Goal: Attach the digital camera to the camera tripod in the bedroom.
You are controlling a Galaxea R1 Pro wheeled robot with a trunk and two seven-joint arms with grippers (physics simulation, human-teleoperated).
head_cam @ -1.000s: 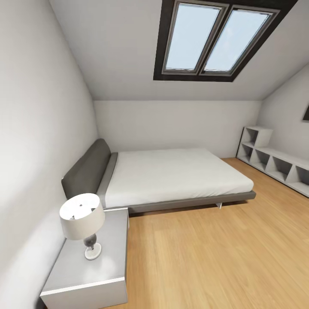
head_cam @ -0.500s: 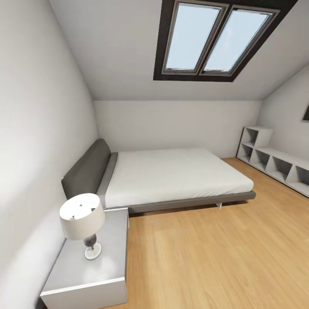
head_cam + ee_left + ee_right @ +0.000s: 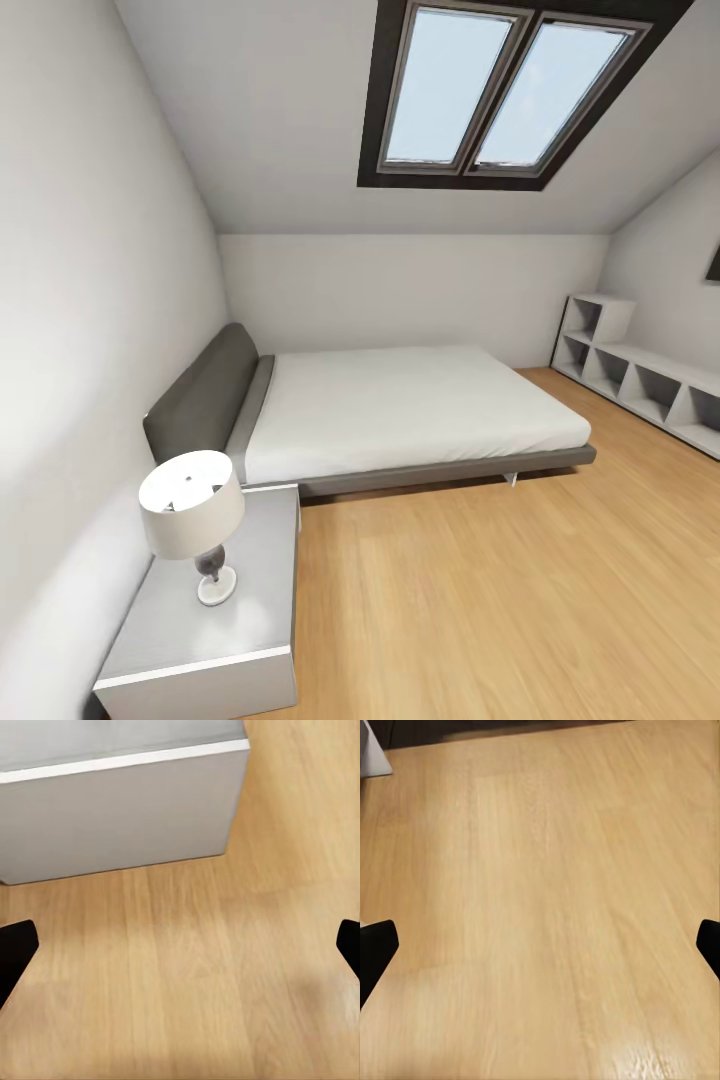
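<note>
Bedroom with bed (image 3: 400,410), nightstand (image 3: 215,620) and shelves (image 3: 640,380). Left hand (image 3: 180,945) and right hand (image 3: 540,945) hang spread apart over floor (image 3: 480,600), so the robot should turn and search for camera and tripod.

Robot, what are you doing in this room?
Nothing is being handled right now. The head view looks across a bedroom with a grey bed, a lamp on a nightstand, white cubby shelves and a skylight. Both wrist views look down at wood floor, and the left and right grippers' fingers are spread open, holding nothing.
</note>
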